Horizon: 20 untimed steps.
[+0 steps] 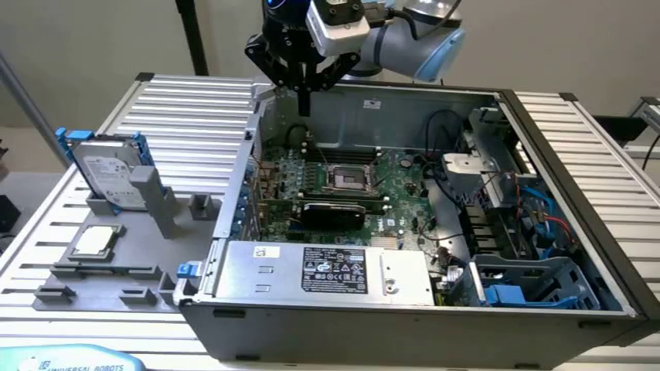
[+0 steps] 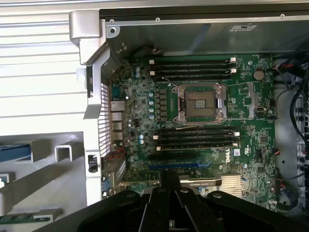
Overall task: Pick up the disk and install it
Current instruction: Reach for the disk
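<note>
The disk, a silver-grey drive with a white label in a blue bracket, stands upright in a grey holder on the slatted table at the exterior view's left. My gripper hangs well away from it, above the back left corner of the open computer case, fingers together and pointing down with nothing between them. In the wrist view the shut gripper hovers over the green motherboard, and a blue strip of the bracket peeks in beside the case.
A square silver CPU chip lies on the grey holder in front of the disk. Inside the case are a silver power supply, an empty CPU socket, loose cables and a blue drive cage.
</note>
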Motion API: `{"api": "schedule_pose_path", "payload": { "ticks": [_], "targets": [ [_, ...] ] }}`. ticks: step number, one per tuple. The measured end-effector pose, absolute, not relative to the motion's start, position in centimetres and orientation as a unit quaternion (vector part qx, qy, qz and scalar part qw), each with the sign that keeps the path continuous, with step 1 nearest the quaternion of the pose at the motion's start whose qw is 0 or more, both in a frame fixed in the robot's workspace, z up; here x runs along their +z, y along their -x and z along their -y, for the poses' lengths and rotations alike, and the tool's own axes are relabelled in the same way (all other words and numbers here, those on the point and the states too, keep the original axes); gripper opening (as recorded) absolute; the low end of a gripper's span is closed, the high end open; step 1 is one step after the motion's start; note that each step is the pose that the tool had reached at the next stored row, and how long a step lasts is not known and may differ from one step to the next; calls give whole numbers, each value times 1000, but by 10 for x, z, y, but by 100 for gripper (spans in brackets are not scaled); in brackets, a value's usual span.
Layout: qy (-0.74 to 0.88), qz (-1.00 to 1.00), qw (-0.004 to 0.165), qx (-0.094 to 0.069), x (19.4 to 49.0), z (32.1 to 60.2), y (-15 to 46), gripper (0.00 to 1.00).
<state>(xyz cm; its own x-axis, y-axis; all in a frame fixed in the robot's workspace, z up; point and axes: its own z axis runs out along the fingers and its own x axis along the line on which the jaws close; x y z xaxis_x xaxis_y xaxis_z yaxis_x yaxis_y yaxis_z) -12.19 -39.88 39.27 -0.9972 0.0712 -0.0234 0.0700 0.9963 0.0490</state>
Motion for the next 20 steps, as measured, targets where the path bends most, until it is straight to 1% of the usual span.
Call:
{"api": "schedule_pose_path", "payload": {
  "ticks": [10,20],
  "targets": [
    [-35,-999,13,24,393,396,163,11],
    [-35,-999,13,24,393,388,209,11]
  ]
}}
